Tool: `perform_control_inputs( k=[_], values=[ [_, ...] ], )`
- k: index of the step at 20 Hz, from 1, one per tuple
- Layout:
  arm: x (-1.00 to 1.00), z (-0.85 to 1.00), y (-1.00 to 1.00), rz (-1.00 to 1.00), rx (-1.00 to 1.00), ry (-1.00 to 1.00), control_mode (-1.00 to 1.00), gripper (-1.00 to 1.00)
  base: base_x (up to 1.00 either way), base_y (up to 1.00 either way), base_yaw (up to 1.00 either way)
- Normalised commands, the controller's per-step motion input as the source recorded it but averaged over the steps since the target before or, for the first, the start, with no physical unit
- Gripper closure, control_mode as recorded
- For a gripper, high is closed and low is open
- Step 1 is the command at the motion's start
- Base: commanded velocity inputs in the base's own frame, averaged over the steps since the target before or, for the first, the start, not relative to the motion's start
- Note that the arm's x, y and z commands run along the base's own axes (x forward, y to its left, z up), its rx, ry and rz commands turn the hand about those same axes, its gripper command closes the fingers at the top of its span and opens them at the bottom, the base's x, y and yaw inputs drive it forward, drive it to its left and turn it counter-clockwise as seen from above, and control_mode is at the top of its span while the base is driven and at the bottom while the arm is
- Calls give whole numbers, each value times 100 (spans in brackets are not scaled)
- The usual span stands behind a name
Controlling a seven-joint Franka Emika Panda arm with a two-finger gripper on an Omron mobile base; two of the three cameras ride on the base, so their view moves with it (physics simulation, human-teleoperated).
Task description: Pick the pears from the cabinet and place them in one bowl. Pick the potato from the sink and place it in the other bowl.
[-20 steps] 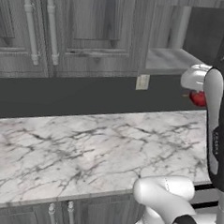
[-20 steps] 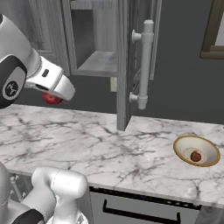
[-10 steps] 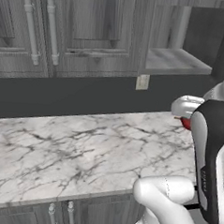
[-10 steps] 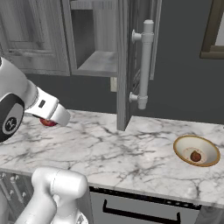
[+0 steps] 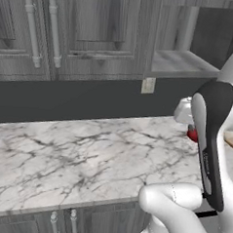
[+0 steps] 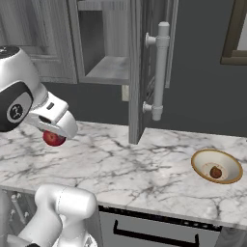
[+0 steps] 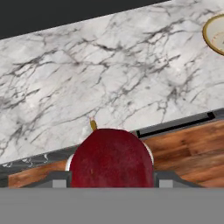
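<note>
Right now the tool (image 6: 54, 135) is clamped on the red apple (image 6: 53, 139), which hangs just under the white hand above the marbled desk (image 6: 125, 169), near its front edge. In the hand view the apple (image 7: 111, 159) sits at the bottom between the two fingertips, its small stem pointing up and away, with the desk front and a strip of wooden floor beyond it.

What the next move turns on is that the tan bowl (image 6: 216, 166) lies well off to the robot's right along the desk, past the open cabinet door (image 6: 137, 72) with its long silver handle (image 6: 159, 72). That bowl already holds the brown pear (image 6: 215, 171), so I judge it to be the target for this one. In the hand view only its rim (image 7: 214, 33) peeks in at the upper right corner.

Between apple and bowl the marble offers a wide flat run. The open door overhangs the back of that run, so a path kept low and toward the front edge should give the arm the most room.
</note>
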Motion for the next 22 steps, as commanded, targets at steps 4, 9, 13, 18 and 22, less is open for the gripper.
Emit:
perform_control_inputs(
  k=[4, 9, 13, 18, 22],
  values=[
    [1, -56, 0, 0, 0, 7, -100, 100, 0, 0, 0],
    [2, -15, 0, 0, 0, 2, -100, 100, 0, 0, 0],
    [0, 0, 0, 0, 0, 0, -100, 100, 0, 0, 0],
    [0, 0, 0, 0, 0, 0, 100, 100, 0, 0, 0],
    [0, 0, 0, 0, 0, 0, 100, 100, -52, 11, 0]
  ],
)
